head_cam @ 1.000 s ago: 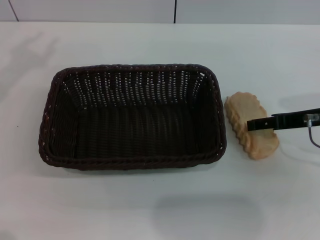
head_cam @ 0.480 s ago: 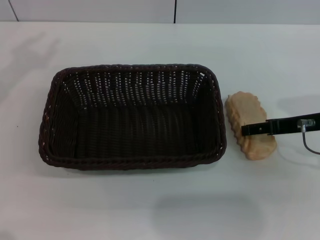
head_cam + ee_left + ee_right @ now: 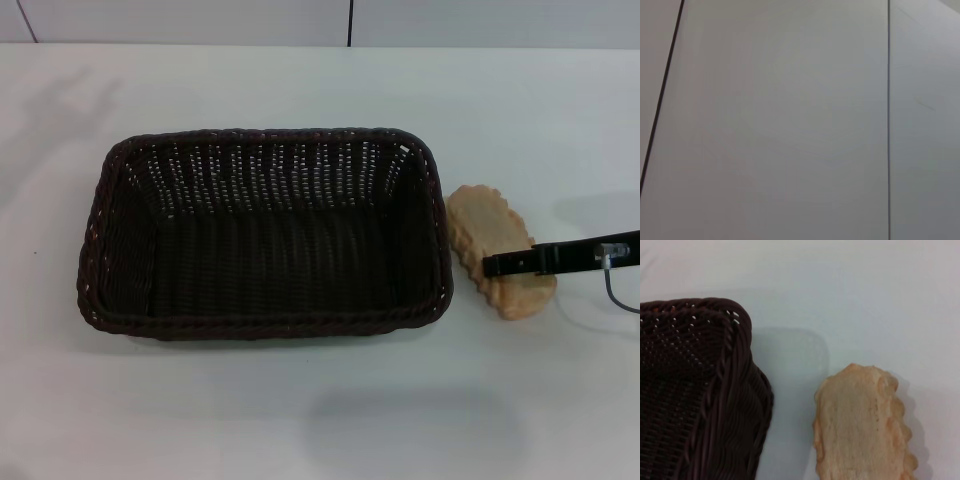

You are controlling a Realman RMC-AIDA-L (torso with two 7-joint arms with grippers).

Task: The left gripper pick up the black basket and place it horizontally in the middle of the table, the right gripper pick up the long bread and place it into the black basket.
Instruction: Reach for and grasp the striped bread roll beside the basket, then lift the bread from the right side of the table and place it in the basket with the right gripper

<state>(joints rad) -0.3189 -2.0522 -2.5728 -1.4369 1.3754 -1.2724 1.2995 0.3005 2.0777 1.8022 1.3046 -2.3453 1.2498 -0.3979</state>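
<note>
The black basket (image 3: 265, 232) lies lengthwise across the middle of the white table (image 3: 300, 420), empty. The long bread (image 3: 498, 248) lies on the table just right of the basket's right rim, its pale flat face up and its scalloped edges showing. My right gripper (image 3: 490, 266) comes in from the right edge as a slim black bar and lies across the near half of the bread. In the right wrist view the bread (image 3: 860, 425) sits beside the basket's corner (image 3: 735, 390). The left gripper is out of view.
A pale wall with a dark seam (image 3: 350, 22) runs behind the table's far edge. The left wrist view shows only pale wall panels (image 3: 790, 125). Bare table surface surrounds the basket on all sides.
My right gripper has moved slightly toward the table's near edge and a little left across the bread. The bread has shifted slightly with it. The basket has not moved.
</note>
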